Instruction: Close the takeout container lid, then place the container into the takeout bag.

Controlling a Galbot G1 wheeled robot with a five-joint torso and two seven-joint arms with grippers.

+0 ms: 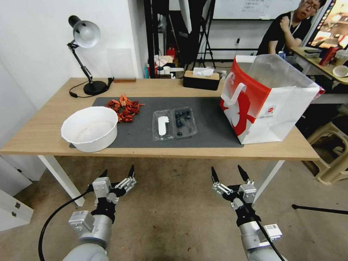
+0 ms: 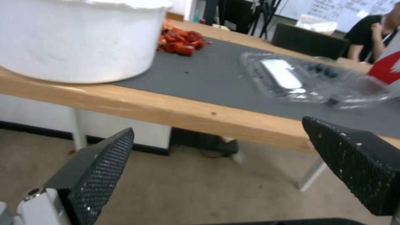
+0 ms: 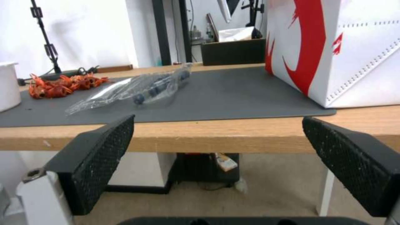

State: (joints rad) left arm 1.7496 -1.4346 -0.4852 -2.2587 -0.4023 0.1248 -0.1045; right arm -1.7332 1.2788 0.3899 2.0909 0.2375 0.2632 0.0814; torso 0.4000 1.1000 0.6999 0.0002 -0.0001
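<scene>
The takeout container (image 1: 185, 121) lies open on the grey mat (image 1: 206, 123) at mid-table, dark berries in its right half. Its lid (image 1: 162, 125), the left half, lies flat and carries a white oblong piece. In the wrist views the same container (image 2: 317, 81) (image 3: 142, 87) rests past the table's front edge. The takeout bag (image 1: 268, 103) (image 3: 333, 47), red and white with a clear liner, stands open at the table's right end. My left gripper (image 1: 117, 172) (image 2: 217, 162) and right gripper (image 1: 228, 173) (image 3: 217, 156) hover open just above table-top height, in front of the table edge, holding nothing.
A large white bowl (image 1: 90, 127) (image 2: 79, 37) sits at the front left, with red crayfish (image 1: 125, 107) behind it. A black tissue box (image 1: 201, 79) and a desk lamp (image 1: 87, 54) stand along the back. A plastic stool (image 1: 331, 152) is right of the table.
</scene>
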